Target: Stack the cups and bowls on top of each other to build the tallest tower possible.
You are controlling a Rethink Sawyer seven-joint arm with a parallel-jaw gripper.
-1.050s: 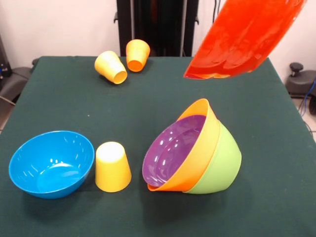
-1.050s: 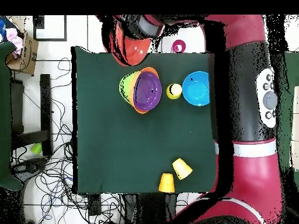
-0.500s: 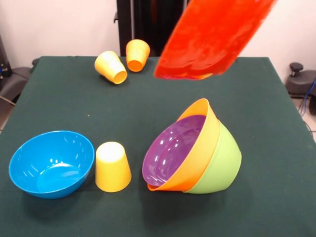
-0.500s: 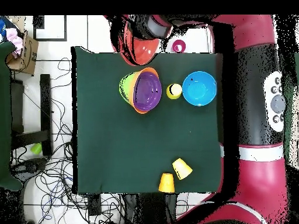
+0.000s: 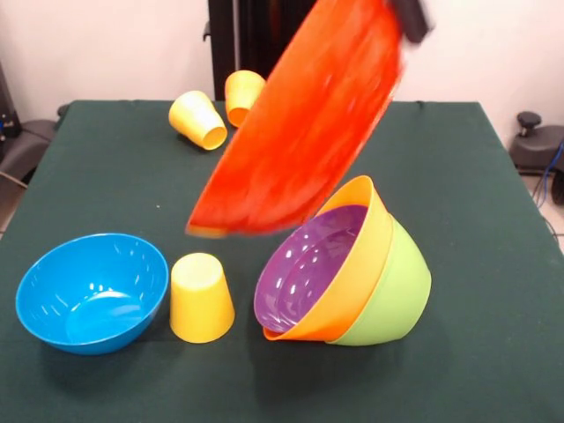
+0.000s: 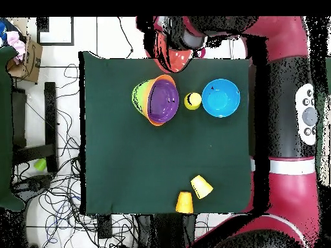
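A red-orange bowl hangs tilted in the air above the table, with my gripper shut on its upper rim; in the overhead view the bowl is at the table's top edge under the gripper. Below it lies the tower: a purple bowl nested in an orange bowl inside a lime green bowl, all tipped on their side. A blue bowl stands upright at the left. An upside-down yellow cup stands beside it. A yellow cup and an orange cup lie at the far side.
The green table ends close behind the two lying cups. A cardboard box and loose cables lie on the floor off the table's side. Dark equipment stands beyond the right edge.
The gripper has swung the red-orange bowl leftward and lower in the front view, from the upper right to above the stack's left rim. The other bowls and the cups have not moved.
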